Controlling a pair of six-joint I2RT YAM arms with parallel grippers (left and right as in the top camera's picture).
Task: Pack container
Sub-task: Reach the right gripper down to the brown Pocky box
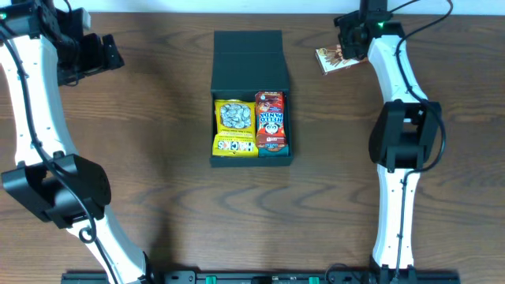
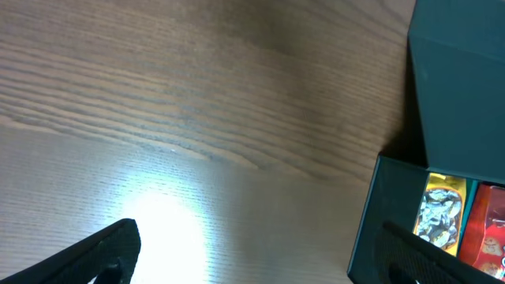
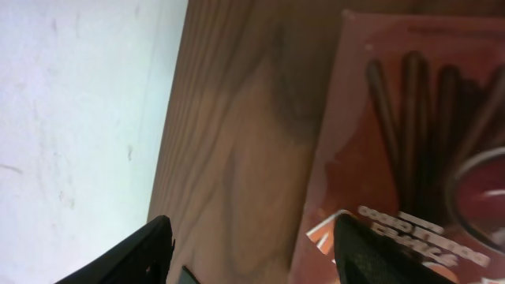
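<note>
**Right of the container's far end: right pincer (image 1: 346, 49) open over a snack box (image 1: 327, 61)**

Beyond the container's far right corner, the right pincer hangs with its jaws well apart and nothing clamped between them. In the wrist view one finger (image 3: 142, 254) sits over bare wood, while the other overlaps the near edge of the snack box, a reddish pack printed with dark chocolate sticks. That box lies flat on the counter (image 1: 158, 158), apart from the container (image 1: 251, 161) and close to the counter's far edge, past which a pale surface shows.

Left of the container's far end, well apart from it, the left pincer (image 2: 262, 233) is spread wide and holds nothing. Only wood grain and a bright glare lie between its fingers. The container's left wall shows at the edge of its wrist view.

Midway between the two arms, the container rests on the counter with its lid (image 1: 248, 55) folded back flat on the far side. Inside it, a yellow pack (image 1: 235, 126) fills the left part and a red pack (image 1: 270, 120) stands beside it on the right, the two touching.
</note>
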